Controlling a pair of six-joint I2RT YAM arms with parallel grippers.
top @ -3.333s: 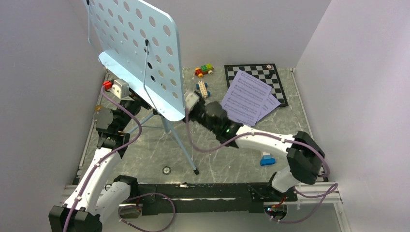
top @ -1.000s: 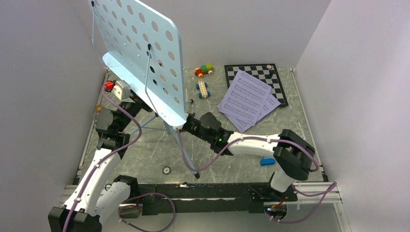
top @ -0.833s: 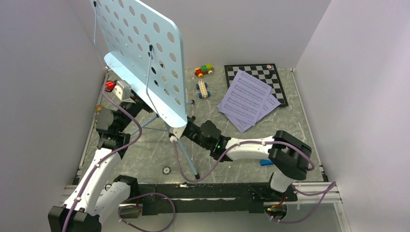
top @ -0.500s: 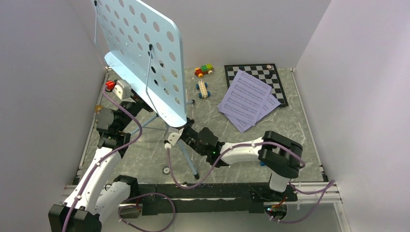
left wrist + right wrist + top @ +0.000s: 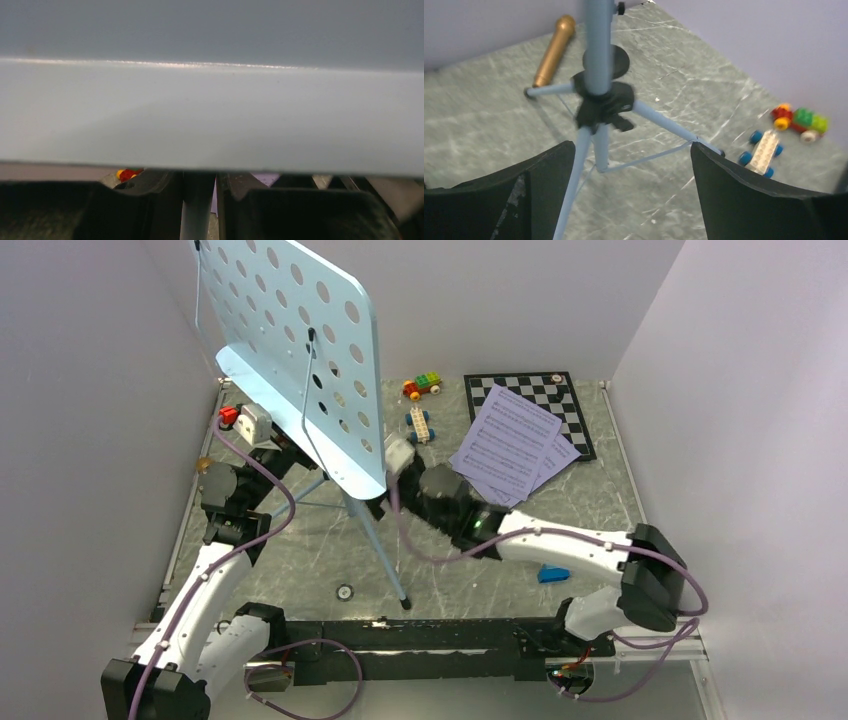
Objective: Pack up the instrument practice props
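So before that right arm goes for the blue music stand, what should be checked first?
1. Left gripper holds the music stand by its pole: ok, fingers sit on either side, just under the desk.
2. Right gripper open: ok, jaws wide apart, facing the tripod hub.
3. Stand upright, legs spread on the table: ok.
4. Paper off the desk: ok, the sheet-music pages lie on the table, partly over the chessboard.
5. Gold-brown microphone clear of the legs: cannot tell, its end lies close to one foot.
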